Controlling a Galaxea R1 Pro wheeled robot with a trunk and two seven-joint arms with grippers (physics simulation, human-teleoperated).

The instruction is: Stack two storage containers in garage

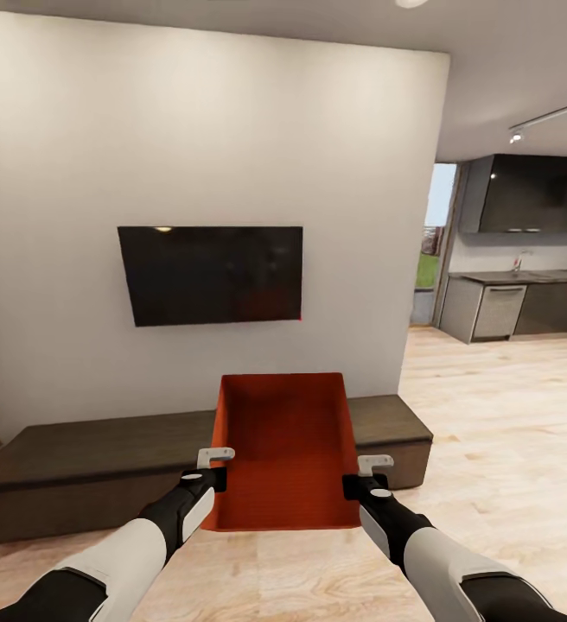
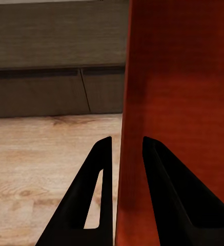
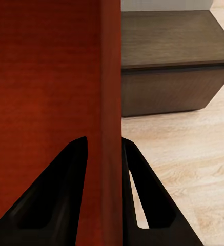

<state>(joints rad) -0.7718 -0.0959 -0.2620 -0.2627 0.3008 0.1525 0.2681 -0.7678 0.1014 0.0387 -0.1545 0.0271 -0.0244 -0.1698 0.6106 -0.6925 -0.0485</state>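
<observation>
Head camera looks forward over the bin (image 1: 288, 449) at the TV (image 1: 211, 274) wall; both wrist cameras sit close along its side walls, sharing the cabinet (image 2: 50, 92).

Storage container (image 1: 288, 449): orange-red, thin-walled, plastic-looking, matt with a fine woven-like grain on its walls (image 2: 183, 102). Low cabinet (image 1: 85, 466): dark wood with a flat, dull finish and faint grain; plank floor (image 1: 508, 432): light wood, knotted and grained, with a soft sheen. Wall TV (image 1: 210, 274): glossy black screen catching small reflections; gripper fingers (image 2: 99, 205): smooth matt black, plastic-like; wall (image 1: 206, 130): plain matt off-white.
</observation>
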